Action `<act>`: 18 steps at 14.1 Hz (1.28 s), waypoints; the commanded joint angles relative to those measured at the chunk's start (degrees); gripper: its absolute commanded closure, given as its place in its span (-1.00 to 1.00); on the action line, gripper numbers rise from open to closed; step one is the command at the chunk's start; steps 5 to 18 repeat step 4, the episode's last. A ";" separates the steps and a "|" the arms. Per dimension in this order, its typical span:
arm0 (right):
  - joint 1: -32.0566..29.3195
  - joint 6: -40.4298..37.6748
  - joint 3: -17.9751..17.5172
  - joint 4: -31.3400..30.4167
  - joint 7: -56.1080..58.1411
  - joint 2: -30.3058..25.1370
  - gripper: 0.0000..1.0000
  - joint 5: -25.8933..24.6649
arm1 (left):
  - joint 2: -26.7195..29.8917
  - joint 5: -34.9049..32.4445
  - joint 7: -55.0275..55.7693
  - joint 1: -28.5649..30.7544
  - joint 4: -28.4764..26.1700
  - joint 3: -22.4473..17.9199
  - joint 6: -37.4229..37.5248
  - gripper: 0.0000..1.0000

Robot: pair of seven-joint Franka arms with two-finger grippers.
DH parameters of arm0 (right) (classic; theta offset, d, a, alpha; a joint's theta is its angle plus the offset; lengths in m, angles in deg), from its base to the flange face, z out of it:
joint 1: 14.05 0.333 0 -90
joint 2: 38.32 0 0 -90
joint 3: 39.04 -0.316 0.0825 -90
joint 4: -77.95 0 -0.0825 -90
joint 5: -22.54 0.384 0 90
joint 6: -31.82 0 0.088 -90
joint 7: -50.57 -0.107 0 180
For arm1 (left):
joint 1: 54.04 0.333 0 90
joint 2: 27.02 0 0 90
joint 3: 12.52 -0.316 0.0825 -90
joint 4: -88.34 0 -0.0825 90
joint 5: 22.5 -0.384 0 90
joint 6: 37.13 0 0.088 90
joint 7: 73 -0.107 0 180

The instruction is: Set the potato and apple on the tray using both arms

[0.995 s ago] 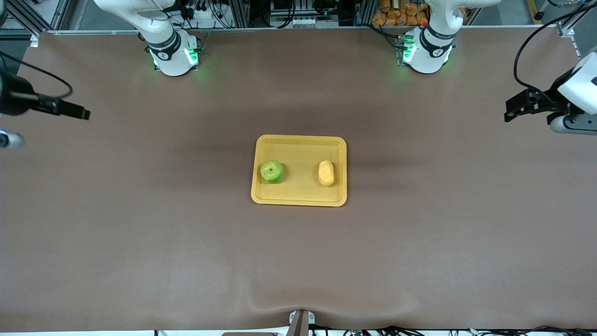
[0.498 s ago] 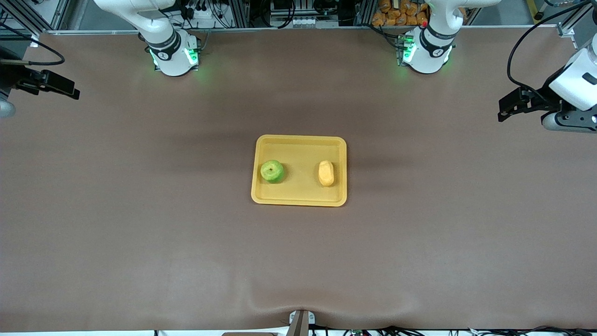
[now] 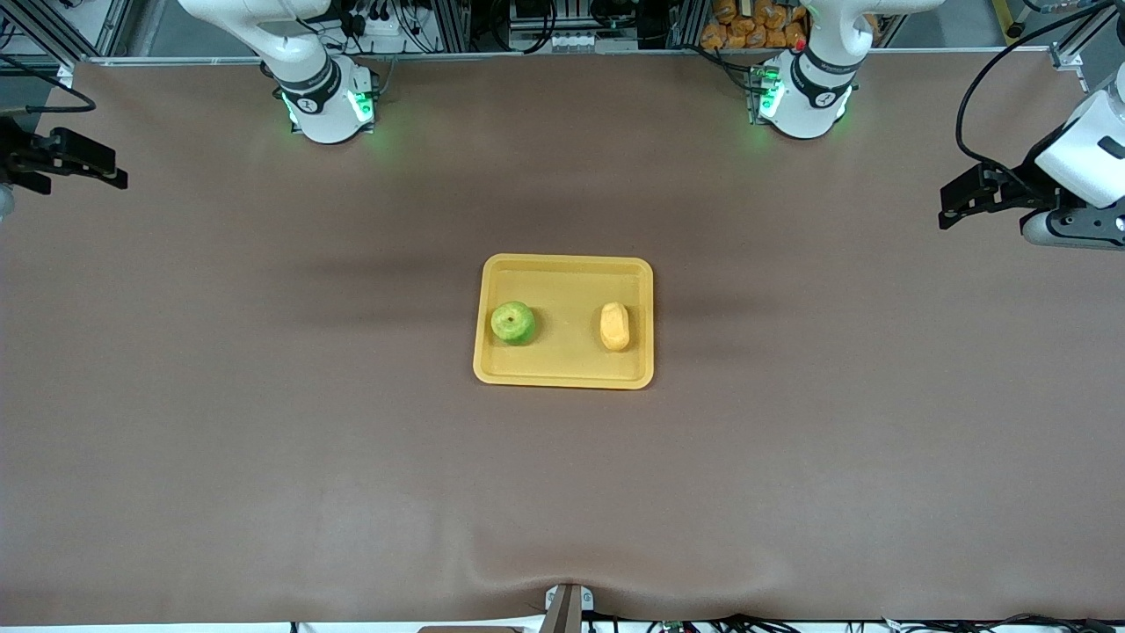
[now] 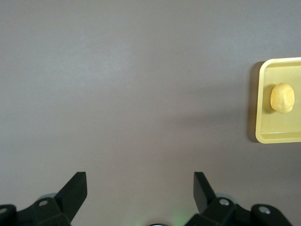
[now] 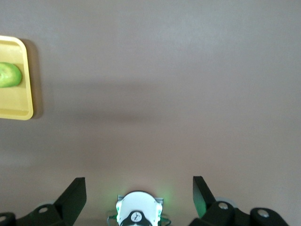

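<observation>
The yellow-orange tray lies in the middle of the table. The green apple sits in it toward the right arm's end, and the yellow-orange potato sits in it toward the left arm's end. My left gripper is open and empty, held up over the table's edge at the left arm's end. My right gripper is open and empty, held up over the table's edge at the right arm's end. The left wrist view shows its gripper, the potato and the tray's rim. The right wrist view shows its gripper, the apple and the tray's rim.
The brown table cover spreads bare round the tray. The two green-lit arm bases stand along the table's edge farthest from the front camera. A bracket sits at the table's nearest edge.
My right gripper has drawn back toward the right arm's end and toward the bases. My left gripper has shifted slightly, then held still. The apple, potato and tray have not moved.
</observation>
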 commanded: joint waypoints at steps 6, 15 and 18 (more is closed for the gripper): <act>-0.73 6.04 -0.79 -8.35 1.10 -6.49 -1.00 -0.50 | 0.68 0.92 0.66 0.65 -0.83 0.28 -1.43 -1.00; -0.73 6.04 -0.79 -8.35 1.10 -6.49 -1.00 -0.50 | 0.68 0.92 0.66 0.65 -0.83 0.28 -1.43 -1.00; -0.73 6.04 -0.79 -8.35 1.10 -6.49 -1.00 -0.50 | 0.68 0.92 0.66 0.65 -0.83 0.28 -1.43 -1.00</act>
